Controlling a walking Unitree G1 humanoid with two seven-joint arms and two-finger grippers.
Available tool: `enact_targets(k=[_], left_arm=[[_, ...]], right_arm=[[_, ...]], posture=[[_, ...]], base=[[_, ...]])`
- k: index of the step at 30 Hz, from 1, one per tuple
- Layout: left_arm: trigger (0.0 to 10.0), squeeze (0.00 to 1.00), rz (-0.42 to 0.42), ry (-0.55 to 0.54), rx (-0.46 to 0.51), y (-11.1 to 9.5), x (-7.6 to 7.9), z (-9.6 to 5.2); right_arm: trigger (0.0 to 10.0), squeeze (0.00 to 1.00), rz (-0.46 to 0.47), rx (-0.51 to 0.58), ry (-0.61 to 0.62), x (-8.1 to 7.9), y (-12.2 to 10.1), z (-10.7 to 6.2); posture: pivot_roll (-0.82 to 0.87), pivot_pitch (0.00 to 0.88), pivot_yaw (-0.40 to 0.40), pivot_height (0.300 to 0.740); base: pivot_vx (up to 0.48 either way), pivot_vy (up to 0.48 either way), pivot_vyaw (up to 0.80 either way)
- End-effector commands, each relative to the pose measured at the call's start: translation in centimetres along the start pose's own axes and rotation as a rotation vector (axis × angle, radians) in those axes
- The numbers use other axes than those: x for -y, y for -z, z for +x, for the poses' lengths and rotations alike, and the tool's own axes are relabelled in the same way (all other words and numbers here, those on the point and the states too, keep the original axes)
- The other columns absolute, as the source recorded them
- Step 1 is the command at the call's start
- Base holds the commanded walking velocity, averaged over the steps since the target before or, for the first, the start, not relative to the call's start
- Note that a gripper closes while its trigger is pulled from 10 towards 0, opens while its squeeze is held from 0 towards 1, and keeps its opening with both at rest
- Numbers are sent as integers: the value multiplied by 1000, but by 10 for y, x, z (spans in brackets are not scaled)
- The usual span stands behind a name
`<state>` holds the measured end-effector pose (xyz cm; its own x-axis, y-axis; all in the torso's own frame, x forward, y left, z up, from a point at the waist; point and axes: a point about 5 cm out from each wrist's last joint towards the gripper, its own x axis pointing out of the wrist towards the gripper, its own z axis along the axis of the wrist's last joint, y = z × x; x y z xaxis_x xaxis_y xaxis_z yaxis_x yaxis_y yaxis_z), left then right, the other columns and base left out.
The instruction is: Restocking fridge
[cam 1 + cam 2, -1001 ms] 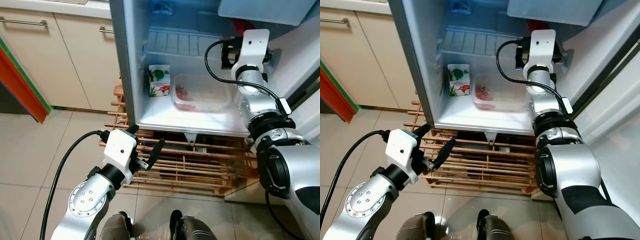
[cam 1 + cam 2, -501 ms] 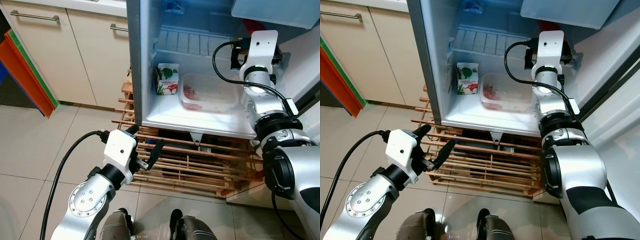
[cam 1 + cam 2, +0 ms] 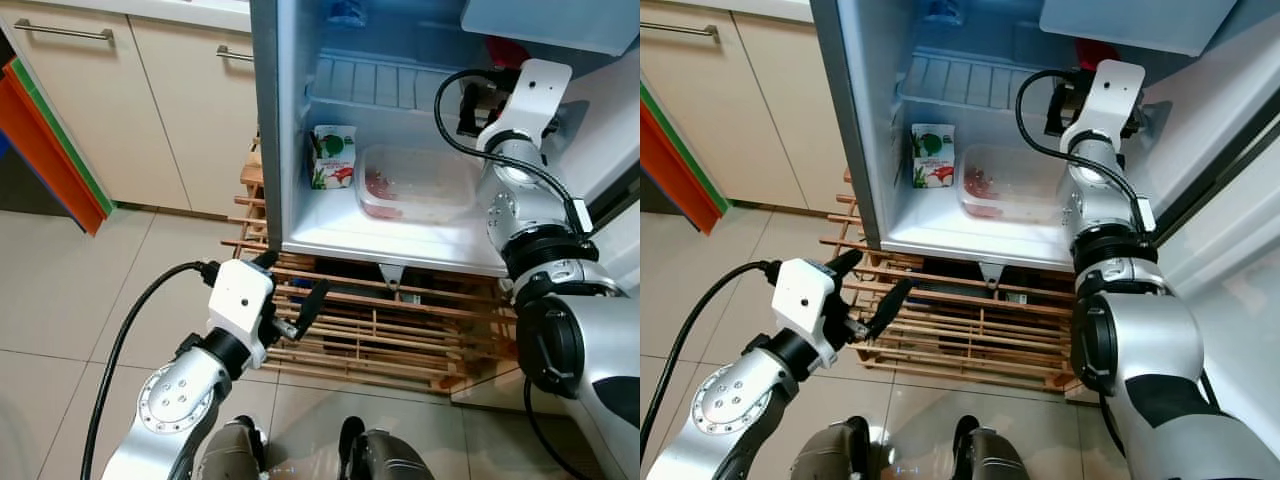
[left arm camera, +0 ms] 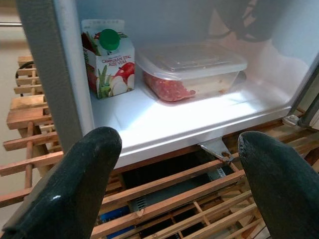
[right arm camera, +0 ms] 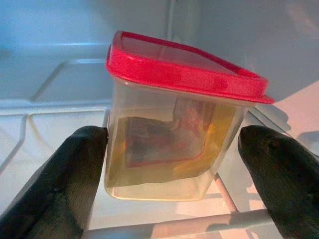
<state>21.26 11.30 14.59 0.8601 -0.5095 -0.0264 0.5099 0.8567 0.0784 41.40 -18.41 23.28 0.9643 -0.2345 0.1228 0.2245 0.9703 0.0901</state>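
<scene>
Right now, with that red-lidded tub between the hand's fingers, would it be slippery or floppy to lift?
The tub looks like stiff clear plastic, so it probably keeps its shape. Its smooth walls taper downward, so it could slip in the right hand, whose fingers stand apart beside it. Something sits inside, so it is likely not feather-light.

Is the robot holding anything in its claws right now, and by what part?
Left gripper is open and empty. Right gripper straddles the red-lidded container; one finger seems at its side wall, the other apart, so no firm hold.

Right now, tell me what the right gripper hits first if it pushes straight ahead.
Most likely the red-lidded container on the wire shelf; it sits directly between the right gripper fingers, which are spread open around it.
</scene>
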Motion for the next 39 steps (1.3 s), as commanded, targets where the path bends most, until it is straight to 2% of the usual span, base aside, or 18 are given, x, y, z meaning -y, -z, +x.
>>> enact_targets(k=[1, 10, 16, 21, 27, 34, 39], left_arm=[[10000, 0, -12, 9, -6, 3, 4, 1], [10000, 0, -11, 9, -2, 3, 5, 2], [10000, 0, -8, 9, 3, 4, 4, 4], [10000, 0, 7, -2, 16, 3, 1, 6], [10000, 0, 13, -13, 20, 5, 0, 8], [10000, 0, 12, -9, 24, 6, 1, 9], [10000, 0, 13, -8, 28, 7, 0, 11]], right_arm=[[10000, 0, -2, -110, 46, 11, 24, -6], [10000, 0, 33, -131, 36, 6, 19, -13], [10000, 0, 8, -131, 7, 4, 18, -24], [10000, 0, -85, -52, -32, 5, 15, -38], [10000, 0, -129, -41, -69, 13, 25, -64], [10000, 0, -157, -25, -53, 17, 23, -75], [10000, 0, -177, -14, -64, 19, 19, -90]], posture=[[92, 202, -102, 740], [86, 186, -114, 740], [78, 172, -118, 740], [77, 159, -119, 740], [66, 154, -120, 740], [58, 150, -117, 740], [50, 146, -123, 740]], base=[[0, 0, 0], [0, 0, 0], [0, 0, 0], [0, 0, 0], [0, 0, 0], [0, 0, 0], [0, 0, 0]])
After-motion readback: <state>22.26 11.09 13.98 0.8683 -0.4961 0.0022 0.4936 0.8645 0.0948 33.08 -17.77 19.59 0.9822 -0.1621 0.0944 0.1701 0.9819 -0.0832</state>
